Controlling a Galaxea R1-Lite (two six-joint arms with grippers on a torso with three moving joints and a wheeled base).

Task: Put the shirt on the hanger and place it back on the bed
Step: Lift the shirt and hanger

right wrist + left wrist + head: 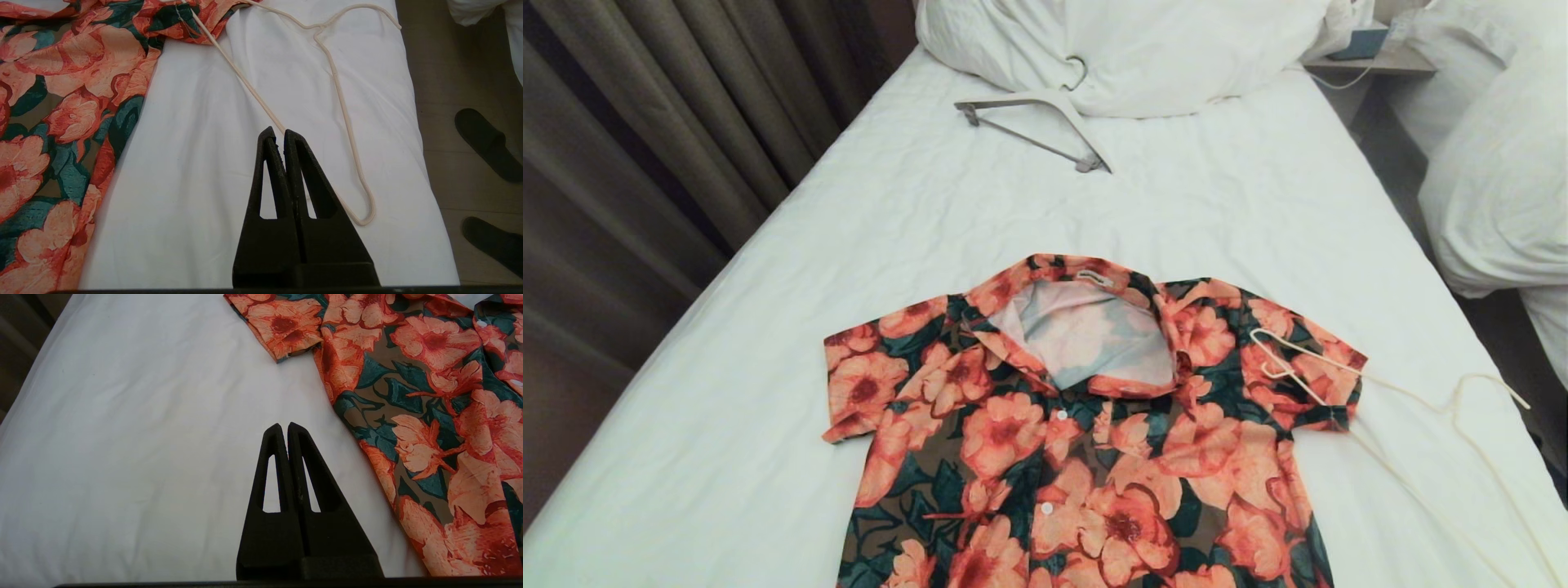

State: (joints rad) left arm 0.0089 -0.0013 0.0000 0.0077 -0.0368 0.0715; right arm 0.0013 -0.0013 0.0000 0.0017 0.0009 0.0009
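Note:
The flowered shirt lies flat and face up on the white bed, collar open toward the head of the bed. The thin cream hanger rests on the sheet at the shirt's right side, one end lying over the right sleeve. Neither arm shows in the head view. My left gripper hovers shut over bare sheet beside the shirt's left sleeve, holding nothing. My right gripper is shut and empty above the sheet, with the hanger's rods lying on the bed beyond and beside it, near the shirt.
A thicker white hanger with a grey bar lies near the heaped duvet at the head. Brown curtains run along the left. A second bed stands right. Dark slippers sit on the floor by the bed's right edge.

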